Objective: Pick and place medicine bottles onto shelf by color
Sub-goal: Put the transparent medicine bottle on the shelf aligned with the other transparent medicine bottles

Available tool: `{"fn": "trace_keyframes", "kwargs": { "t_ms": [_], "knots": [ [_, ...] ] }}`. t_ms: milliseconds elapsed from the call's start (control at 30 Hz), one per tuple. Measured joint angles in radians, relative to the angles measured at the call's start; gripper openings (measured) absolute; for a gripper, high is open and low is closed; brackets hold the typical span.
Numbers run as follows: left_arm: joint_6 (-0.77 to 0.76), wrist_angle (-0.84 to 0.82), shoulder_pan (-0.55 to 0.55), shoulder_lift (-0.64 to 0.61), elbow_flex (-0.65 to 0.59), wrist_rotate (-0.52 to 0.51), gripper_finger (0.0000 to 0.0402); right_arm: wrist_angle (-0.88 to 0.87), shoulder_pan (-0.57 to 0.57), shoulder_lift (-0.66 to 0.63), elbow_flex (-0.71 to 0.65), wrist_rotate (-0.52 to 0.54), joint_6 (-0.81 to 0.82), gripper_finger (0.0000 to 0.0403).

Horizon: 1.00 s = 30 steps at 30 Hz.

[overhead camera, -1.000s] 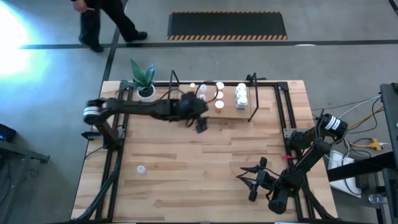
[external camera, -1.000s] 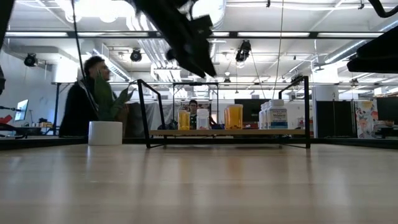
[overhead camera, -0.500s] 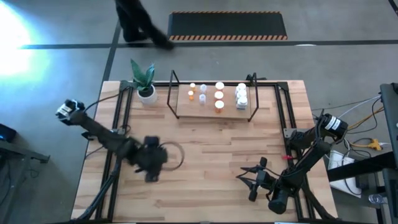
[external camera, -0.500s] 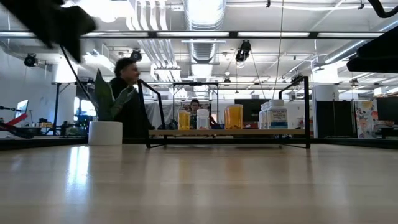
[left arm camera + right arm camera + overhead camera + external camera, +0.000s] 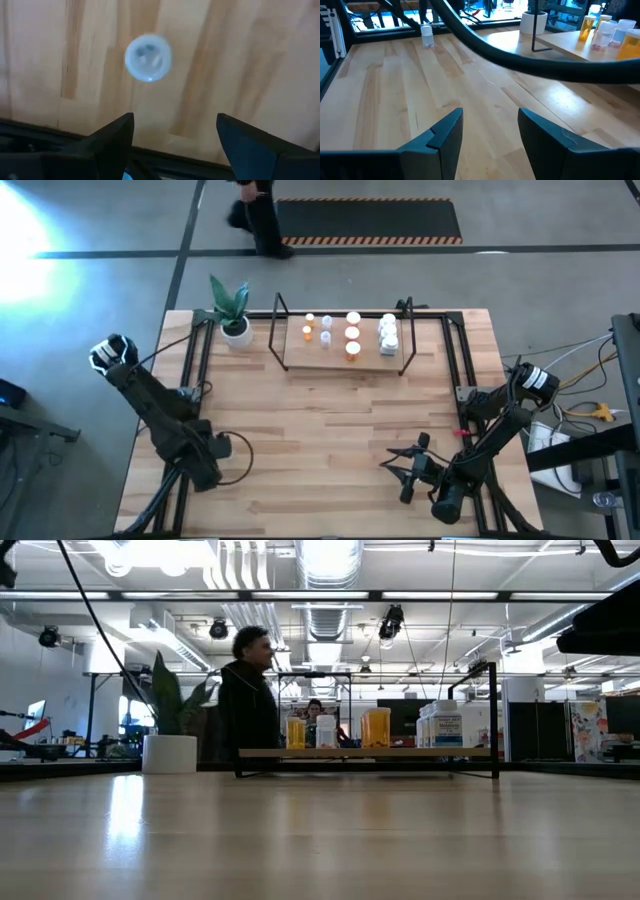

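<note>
1. Swung away from the shelf [image 5: 340, 360], the left arm now sits at the worktop's [image 5: 330, 420] near-left edge.
2. Left tool [image 5: 175, 132] hangs wide, empty, over a lone clear bottle [image 5: 148, 57] (white cap up).
3. Remaining bottles [image 5: 352, 333] stand on the shelf.
4. Right tool [image 5: 490, 130] waits near-right, partly parted, empty.

The left arm [image 5: 160, 415] has swung away from the shelf [image 5: 340, 350] at the top centre of the high view, down to the lower left of the frame. Its gripper [image 5: 212, 457] now hangs open at the table's left edge, over the lone clear bottle [image 5: 148, 57]. Beyond the table, a person [image 5: 255, 210] has walked from upper left toward top centre.
</note>
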Motion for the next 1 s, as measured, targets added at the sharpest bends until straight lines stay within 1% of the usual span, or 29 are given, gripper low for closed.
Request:
{"fn": "trace_keyframes", "kwargs": {
  "t_ms": [133,267,367,467,533,633,900,1000],
  "knots": [
    [-0.002,0.024,-0.005,0.003,-0.075,-0.032,0.0267,0.000,0.000,0.000,0.000,0.000,0.000,0.0180],
    [0.026,0.122,-0.004,0.004,-0.141,-0.067,0.0267,0.000,0.000,0.000,0.000,0.000,0.001,0.0180],
    [0.032,0.159,-0.003,0.004,-0.167,-0.102,0.0267,0.000,0.000,0.000,0.000,0.000,0.000,0.0180],
    [0.051,0.178,-0.003,0.005,-0.171,-0.168,0.0257,0.001,0.000,0.000,0.000,0.000,0.000,0.0180],
    [0.067,0.201,-0.003,0.005,-0.170,-0.204,0.0245,0.001,0.000,0.000,0.000,0.000,0.000,0.0180],
    [0.094,0.237,-0.003,0.005,-0.170,-0.220,0.0224,0.001,0.000,0.000,0.000,0.000,0.002,0.0180],
    [0.103,0.245,-0.003,0.005,-0.168,-0.224,0.0152,0.002,0.000,0.000,0.000,0.000,0.001,0.0180],
    [0.103,0.246,0.002,0.005,-0.147,-0.224,0.0130,0.003,0.000,0.000,0.000,0.001,0.000,0.0180]
  ]
}}
